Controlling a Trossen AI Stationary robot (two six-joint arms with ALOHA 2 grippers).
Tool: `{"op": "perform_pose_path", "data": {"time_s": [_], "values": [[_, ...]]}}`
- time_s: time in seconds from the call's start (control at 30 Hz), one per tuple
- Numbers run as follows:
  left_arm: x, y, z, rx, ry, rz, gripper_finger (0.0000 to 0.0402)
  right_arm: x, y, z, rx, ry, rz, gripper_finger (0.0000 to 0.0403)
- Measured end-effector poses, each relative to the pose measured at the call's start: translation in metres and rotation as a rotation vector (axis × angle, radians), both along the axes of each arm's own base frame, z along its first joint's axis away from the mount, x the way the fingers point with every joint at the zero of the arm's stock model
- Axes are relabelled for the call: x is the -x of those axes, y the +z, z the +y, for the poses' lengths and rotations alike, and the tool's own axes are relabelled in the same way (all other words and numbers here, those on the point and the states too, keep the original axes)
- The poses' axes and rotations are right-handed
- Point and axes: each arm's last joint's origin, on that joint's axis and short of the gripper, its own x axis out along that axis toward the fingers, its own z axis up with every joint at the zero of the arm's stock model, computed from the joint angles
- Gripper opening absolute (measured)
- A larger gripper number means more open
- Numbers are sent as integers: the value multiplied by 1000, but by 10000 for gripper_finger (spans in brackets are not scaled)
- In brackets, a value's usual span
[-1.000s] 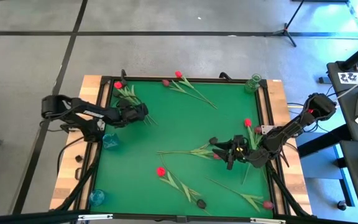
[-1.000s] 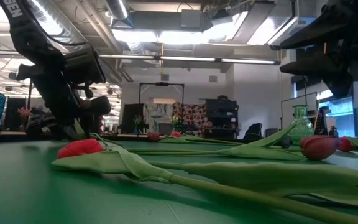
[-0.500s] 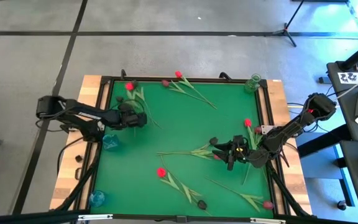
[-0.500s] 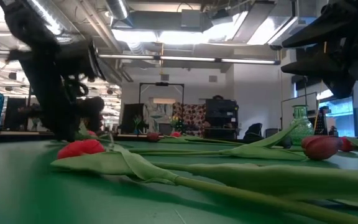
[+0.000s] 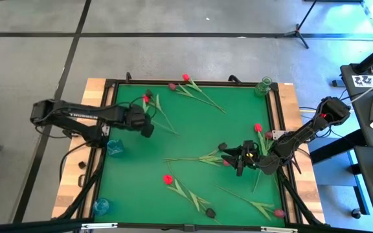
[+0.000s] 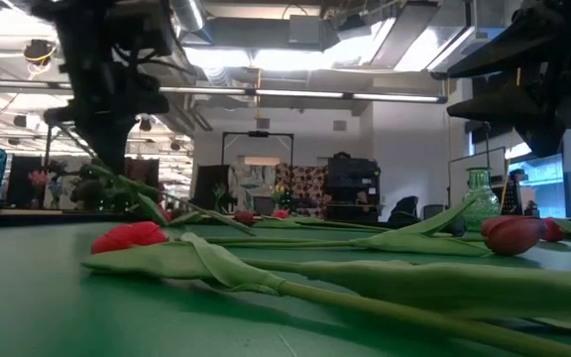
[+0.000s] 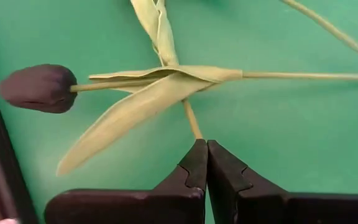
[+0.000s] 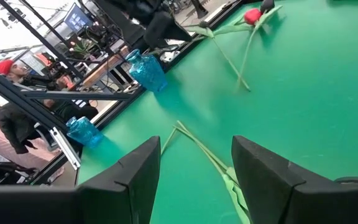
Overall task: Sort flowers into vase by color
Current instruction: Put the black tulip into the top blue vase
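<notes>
In the left wrist view the thin stem (image 7: 192,121) disappears behind the closed fingertips of the left hand (image 7: 206,163), so the actual point of grip is hidden. The dark tulip head (image 7: 38,88) shows whole, but its stem runs out past the picture's edge. From above, the left hand (image 5: 144,123) is too small to show how it meets the stem. In the low view the same arm is only a blurred dark shape, its upper part cut off. The right hand (image 5: 240,157) covers part of the tulips beneath it on the tabletop (image 5: 193,129). The people beyond the table edge in the right wrist view are cropped and indistinct.
</notes>
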Motion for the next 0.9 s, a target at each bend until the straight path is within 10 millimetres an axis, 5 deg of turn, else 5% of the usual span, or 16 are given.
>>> {"op": "perform_pose_path", "data": {"time_s": [0.33,0.53,0.77,0.9], "values": [[13,48,46,109,-122,125,0,0,0,1,-7,28,6,198],[19,84,68,220,-158,-26,0,0,0,2,-14,53,11,198],[24,86,64,417,-304,-92,0,0,0,2,-9,63,15,198],[18,81,57,336,-312,-29,0,0,0,2,10,74,20,198]]}}
